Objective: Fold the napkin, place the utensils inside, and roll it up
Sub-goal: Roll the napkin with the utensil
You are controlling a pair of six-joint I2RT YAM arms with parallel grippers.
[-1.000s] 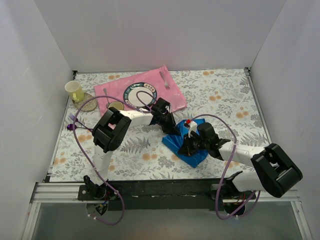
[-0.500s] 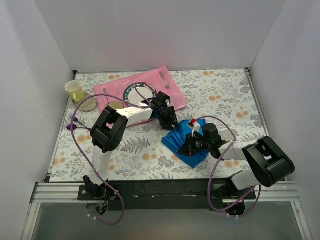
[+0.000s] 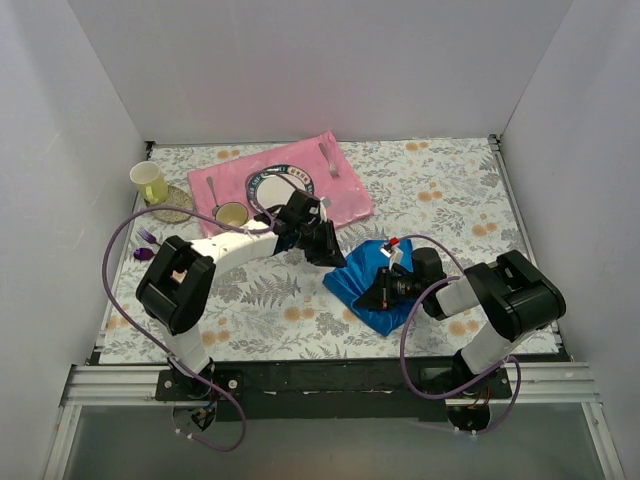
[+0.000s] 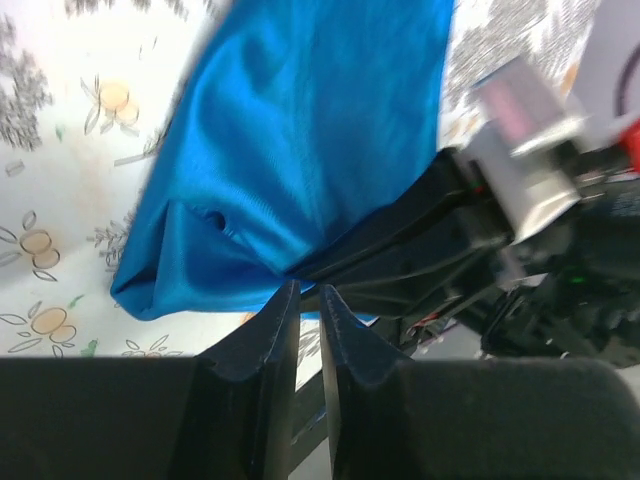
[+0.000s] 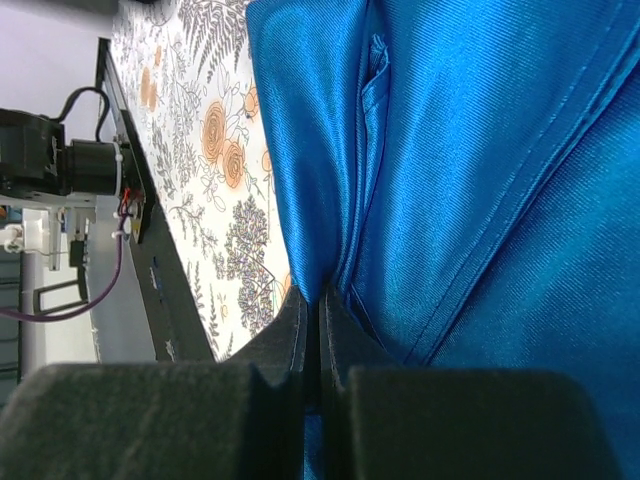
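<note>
The napkin (image 3: 358,278) is seen bunched and creased on the table (image 3: 450,200), near and right of centre. A fold of it is clenched by the right pincer (image 5: 312,300), set low at the cloth's near-left edge. The left pincer (image 4: 308,292) is raised above the napkin's far-left edge. Its jaws are drawn almost together with a slim gap, and the cloth's edge runs to the tips, but whether any cloth is caught cannot be told. The spoon (image 3: 231,213) is found well apart, on the left part of the mat (image 3: 340,195), far and left of the napkin.

The folding is judged unfinished. If the left tips are closed beside the edge rather than on it, nothing would be lifted. If only one layer is taken, the cloth could be twisted instead of folded. Should the pincers be pulled apart too hard, the slick cloth could be drawn out of the right grip. A crooked fold would leave little flat bed for the spoon, which could be shed during rolling.
</note>
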